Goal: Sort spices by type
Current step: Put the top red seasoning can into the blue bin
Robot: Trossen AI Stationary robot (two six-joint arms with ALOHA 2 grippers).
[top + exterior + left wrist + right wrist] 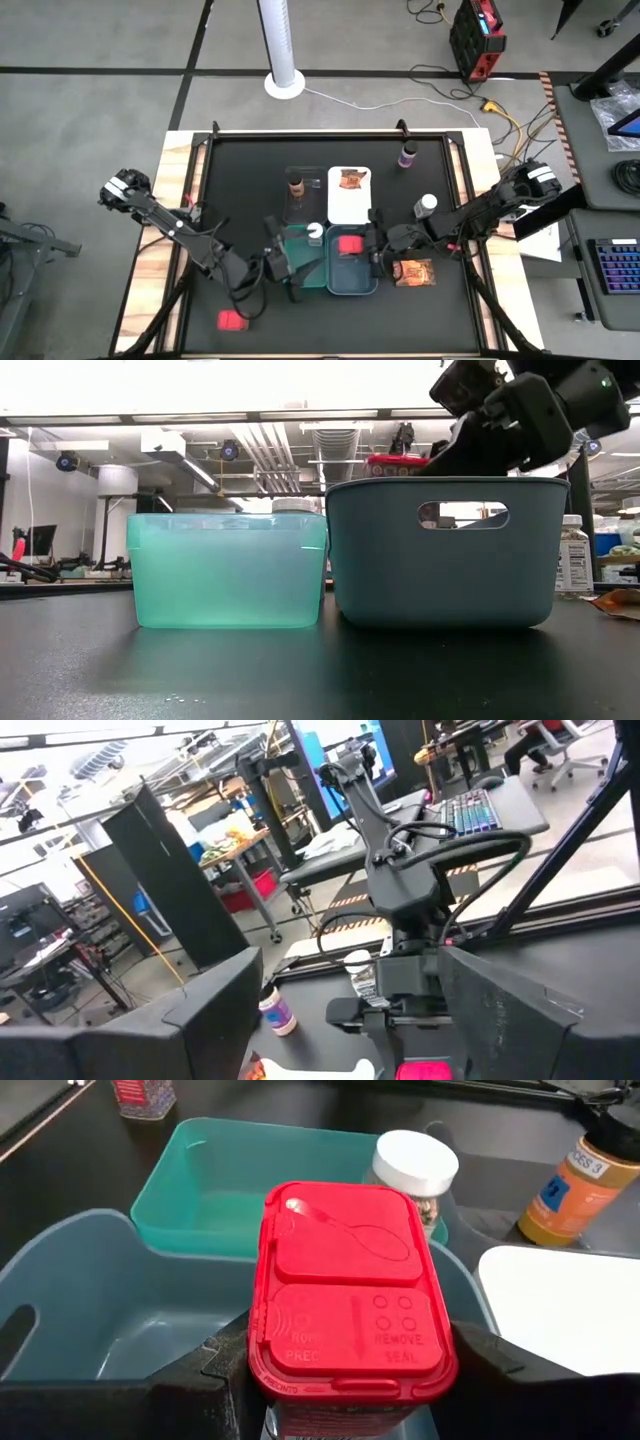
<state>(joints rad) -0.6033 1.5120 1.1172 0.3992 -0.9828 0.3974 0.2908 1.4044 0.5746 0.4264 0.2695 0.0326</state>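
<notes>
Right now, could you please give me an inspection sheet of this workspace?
Surface: black table, four trays near its middle.
Job's things: red box held over the grey-blue tray; white-capped jar in the teal tray; packet in the white tray; brown-capped bottle in the clear tray. Loose on the table: second red box, second jar, second packet, purple bottle.
Clutter: nothing seen.
Grippers: right gripper shut on the red box; left gripper open beside the teal tray.
Cables: floor cables beyond the table.
Surroundings: white pole, keyboard.
</notes>
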